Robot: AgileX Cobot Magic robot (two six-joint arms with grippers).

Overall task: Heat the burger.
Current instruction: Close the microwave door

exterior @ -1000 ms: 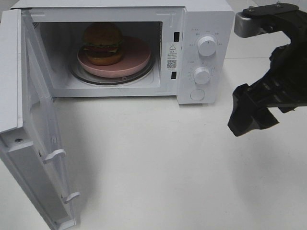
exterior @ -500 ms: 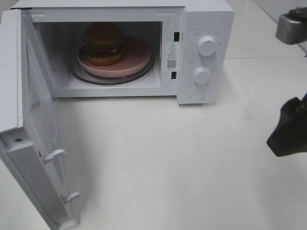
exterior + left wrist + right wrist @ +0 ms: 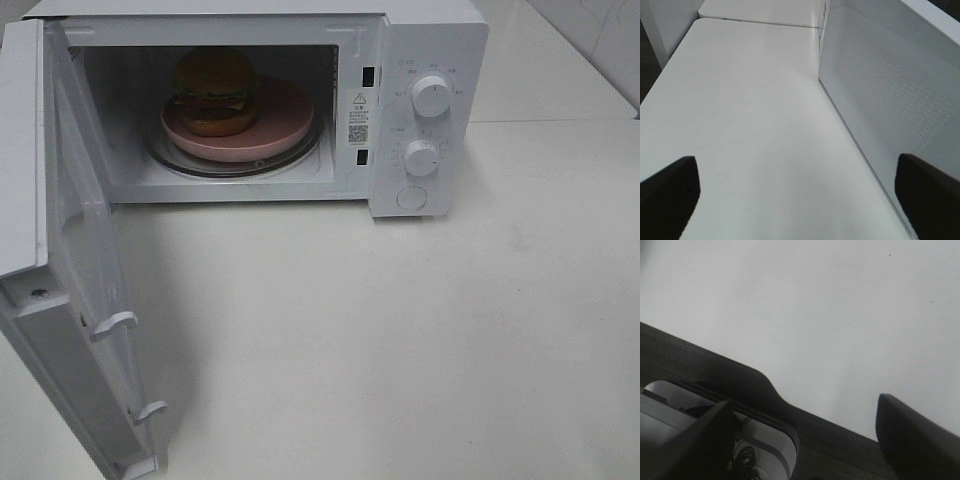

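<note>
Sitting inside open microwave (image 3: 420, 60), burger (image 3: 214, 90) rests on pink plate (image 3: 285, 125). Door (image 3: 85, 300) swung wide toward left side; left gripper (image 3: 800, 192), released, empty, just beside door's outer face, likely nearer for closing. Right gripper (image 3: 805, 440) spread, empty, over table edge.

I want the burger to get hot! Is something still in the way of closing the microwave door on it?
Nothing visible blocks it. The burger sits on the pink plate inside the microwave, and the open door has only bare table across its path.
</note>
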